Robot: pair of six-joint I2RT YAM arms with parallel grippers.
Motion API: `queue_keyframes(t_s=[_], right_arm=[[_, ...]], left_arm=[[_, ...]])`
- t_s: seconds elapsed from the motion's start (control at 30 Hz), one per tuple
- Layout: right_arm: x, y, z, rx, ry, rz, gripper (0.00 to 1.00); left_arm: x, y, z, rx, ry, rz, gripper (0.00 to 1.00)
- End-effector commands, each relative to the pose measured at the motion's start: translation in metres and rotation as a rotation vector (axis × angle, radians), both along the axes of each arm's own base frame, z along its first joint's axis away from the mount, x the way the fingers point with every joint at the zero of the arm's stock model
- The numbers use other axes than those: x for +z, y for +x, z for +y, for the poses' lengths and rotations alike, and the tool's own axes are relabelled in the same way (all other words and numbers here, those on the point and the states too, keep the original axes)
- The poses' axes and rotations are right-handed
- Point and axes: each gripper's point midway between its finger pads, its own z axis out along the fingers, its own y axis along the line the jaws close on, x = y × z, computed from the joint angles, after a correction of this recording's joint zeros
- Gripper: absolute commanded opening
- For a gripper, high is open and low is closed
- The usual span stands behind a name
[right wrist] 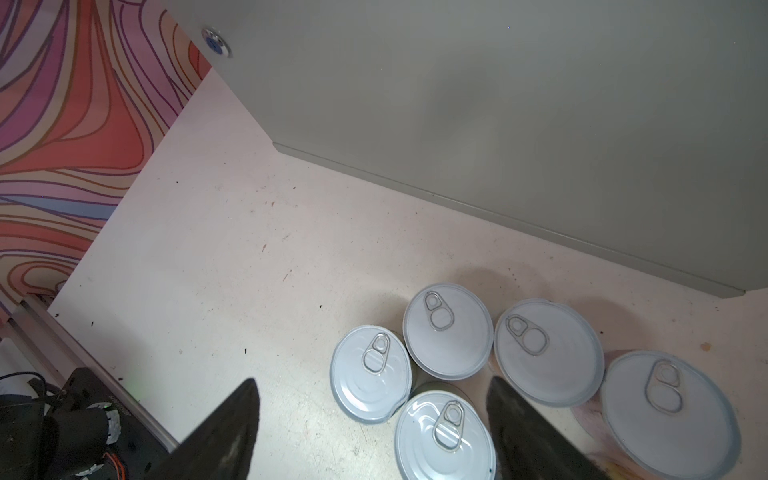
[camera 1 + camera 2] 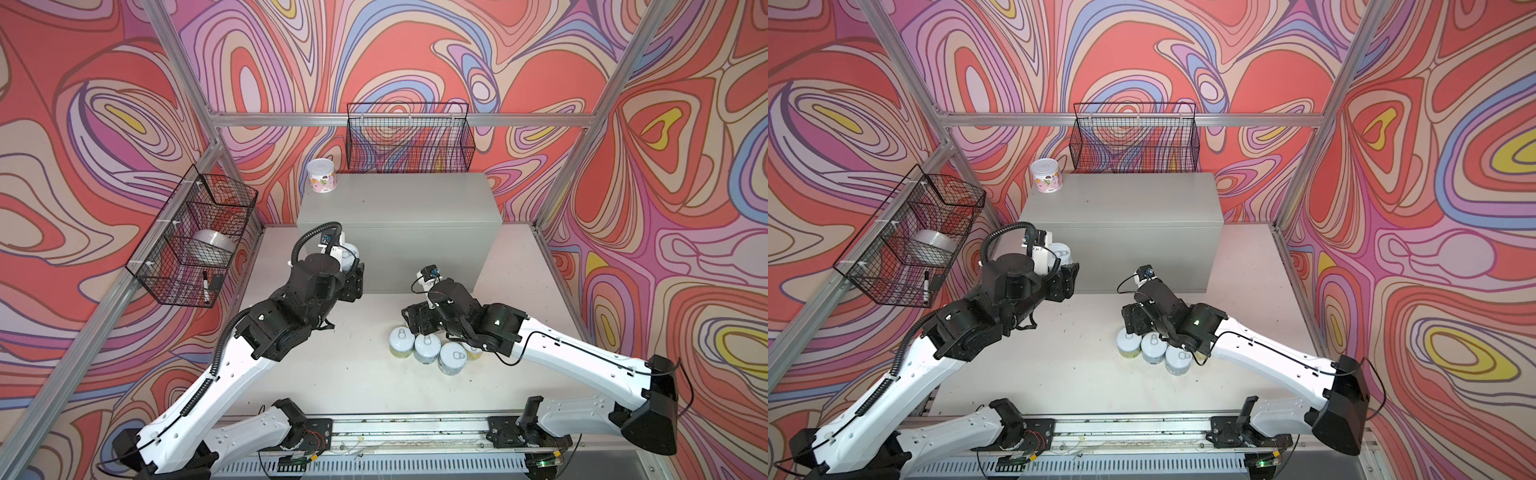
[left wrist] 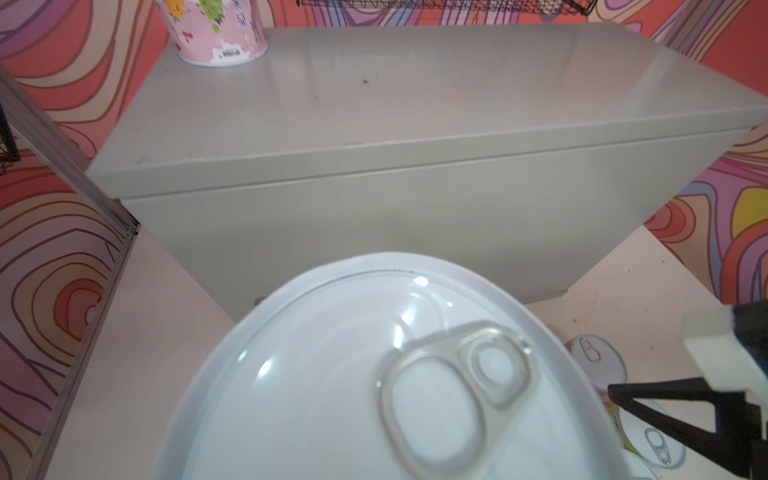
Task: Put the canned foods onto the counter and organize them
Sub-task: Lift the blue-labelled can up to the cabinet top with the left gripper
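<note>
My left gripper [image 2: 351, 266] is shut on a can [image 2: 348, 252] with a silvery pull-tab lid [image 3: 374, 374]. It holds the can in the air before the left front of the grey counter [image 2: 399, 199]; the lid hides all but one finger in the left wrist view. A pink can [image 2: 322, 176] stands on the counter's back left corner [image 3: 216, 33]. Several cans [image 2: 427, 348] stand clustered on the table. My right gripper [image 1: 372, 381] hangs open just over that cluster [image 1: 446, 436], its fingers [image 1: 232, 428] apart on either side of two lids.
A black wire basket [image 2: 409, 137] hangs on the back wall above the counter. Another basket [image 2: 195, 237] on the left wall holds a silvery roll [image 2: 214, 245] and a marker [image 2: 205, 286]. The counter's front has a round lock [image 1: 216, 41].
</note>
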Motion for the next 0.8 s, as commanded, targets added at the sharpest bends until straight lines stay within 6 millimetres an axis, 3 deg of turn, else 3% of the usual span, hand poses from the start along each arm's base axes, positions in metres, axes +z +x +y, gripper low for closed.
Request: queue_keyframes(t_s=[0.0, 0.3, 0.47, 0.77], right_arm=[[0.02, 0.004, 0.001, -0.003, 0.028, -0.045, 0.89], [0.029, 0.006, 0.004, 0.004, 0.043, -0.07, 0.89], [0.034, 0.005, 0.001, -0.001, 0.051, -0.084, 0.89], [0.031, 0.007, 0.004, 0.008, 0.039, -0.078, 0.89]], left_arm=[[0.032, 0.011, 0.007, 0.008, -0.018, -0.051, 0.0], [0.06, 0.066, 0.019, 0.049, -0.076, -0.071, 0.0], [0.071, 0.083, 0.031, 0.084, -0.118, -0.117, 0.0], [0.069, 0.111, 0.044, 0.137, -0.087, -0.14, 0.0]])
